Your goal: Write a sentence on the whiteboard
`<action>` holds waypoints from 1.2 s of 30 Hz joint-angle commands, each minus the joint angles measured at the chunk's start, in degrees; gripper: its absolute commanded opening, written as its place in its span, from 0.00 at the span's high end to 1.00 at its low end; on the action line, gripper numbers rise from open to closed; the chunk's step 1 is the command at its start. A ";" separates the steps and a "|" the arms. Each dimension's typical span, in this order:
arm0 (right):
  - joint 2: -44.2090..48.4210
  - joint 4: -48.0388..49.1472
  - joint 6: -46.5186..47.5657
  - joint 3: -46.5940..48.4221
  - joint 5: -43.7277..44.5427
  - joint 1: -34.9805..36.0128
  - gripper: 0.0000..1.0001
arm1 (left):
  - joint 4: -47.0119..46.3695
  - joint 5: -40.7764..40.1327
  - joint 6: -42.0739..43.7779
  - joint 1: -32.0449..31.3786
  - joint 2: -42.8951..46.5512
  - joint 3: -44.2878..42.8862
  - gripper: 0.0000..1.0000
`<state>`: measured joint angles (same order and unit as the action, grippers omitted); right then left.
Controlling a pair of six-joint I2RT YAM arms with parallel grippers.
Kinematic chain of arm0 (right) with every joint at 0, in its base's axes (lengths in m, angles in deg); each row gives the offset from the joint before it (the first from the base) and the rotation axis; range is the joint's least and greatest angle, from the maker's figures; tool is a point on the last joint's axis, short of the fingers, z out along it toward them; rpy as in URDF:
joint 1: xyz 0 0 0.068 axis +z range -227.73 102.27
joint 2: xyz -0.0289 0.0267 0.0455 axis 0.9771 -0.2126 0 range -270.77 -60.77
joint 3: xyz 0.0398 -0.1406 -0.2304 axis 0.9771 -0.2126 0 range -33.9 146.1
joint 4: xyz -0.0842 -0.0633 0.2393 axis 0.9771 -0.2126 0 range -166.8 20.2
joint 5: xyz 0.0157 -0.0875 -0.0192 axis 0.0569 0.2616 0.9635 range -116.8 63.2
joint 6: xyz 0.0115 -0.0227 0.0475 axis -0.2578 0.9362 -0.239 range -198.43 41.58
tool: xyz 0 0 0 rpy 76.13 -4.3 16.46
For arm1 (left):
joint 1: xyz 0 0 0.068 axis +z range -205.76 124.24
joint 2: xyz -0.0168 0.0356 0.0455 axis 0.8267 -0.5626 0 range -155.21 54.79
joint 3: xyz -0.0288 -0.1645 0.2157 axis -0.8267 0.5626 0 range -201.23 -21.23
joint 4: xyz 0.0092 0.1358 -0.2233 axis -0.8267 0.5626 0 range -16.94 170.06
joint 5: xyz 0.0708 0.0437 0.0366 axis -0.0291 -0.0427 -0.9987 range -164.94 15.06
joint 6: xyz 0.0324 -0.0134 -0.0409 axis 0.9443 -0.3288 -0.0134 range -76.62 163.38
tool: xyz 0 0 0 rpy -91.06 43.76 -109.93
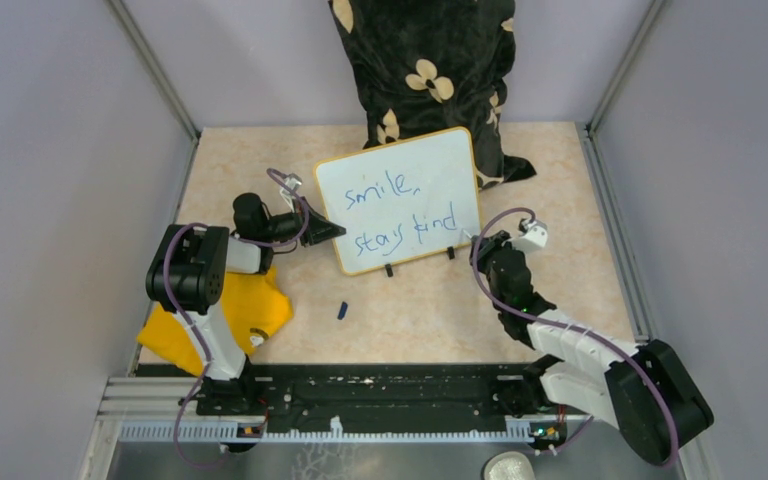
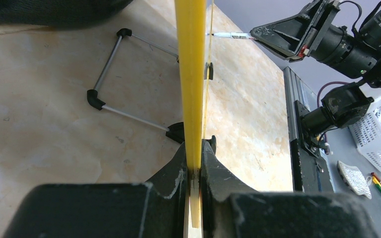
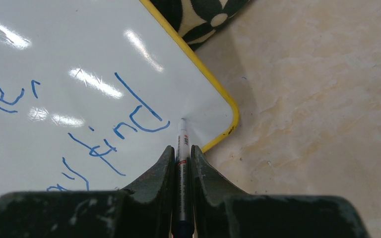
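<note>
The whiteboard [image 1: 442, 160] stands tilted on the table and leans back on its wire stand. The sentence [image 1: 378, 188] "smile, stay kind" is on it in blue, in two lines. My left gripper [image 1: 334, 232] is shut on the board's left edge. In the left wrist view its jaws [image 2: 194, 148] pinch the yellow rim [image 2: 190, 74] edge-on. My right gripper [image 3: 181, 151] is shut on a marker [image 3: 182, 136]. The marker's tip rests on the whiteboard [image 3: 79, 44] near its lower right corner, just past the "d" of the sentence [image 3: 129, 121]. In the top view the right gripper [image 1: 481, 243] is at that corner.
A black floral cushion [image 1: 425, 70] sits behind the board. A yellow cloth [image 1: 222, 318] lies under the left arm. A small blue cap [image 1: 342, 311] lies on the table in front. The board's wire stand [image 2: 111, 59] rests behind it. Grey walls close in on both sides.
</note>
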<state>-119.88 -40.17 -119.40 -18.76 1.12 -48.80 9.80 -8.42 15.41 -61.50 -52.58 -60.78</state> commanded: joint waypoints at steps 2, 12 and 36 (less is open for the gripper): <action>-1.04 4.29 0.30 3.15 0.22 -0.67 1.00 | 5.88 -4.56 4.59 -0.68 -3.06 0.15 1.00; -1.74 4.11 0.29 2.46 0.22 -1.00 1.00 | 5.95 -4.54 4.59 -0.68 -3.04 0.17 1.00; 2.01 0.69 -0.06 1.70 -0.19 -1.01 1.00 | 6.27 -4.56 4.76 -0.85 -2.95 0.11 1.00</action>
<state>-120.45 -39.67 -119.53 -18.79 0.92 -49.41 10.11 -8.40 15.76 -61.52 -52.58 -60.91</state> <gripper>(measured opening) 0.125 0.137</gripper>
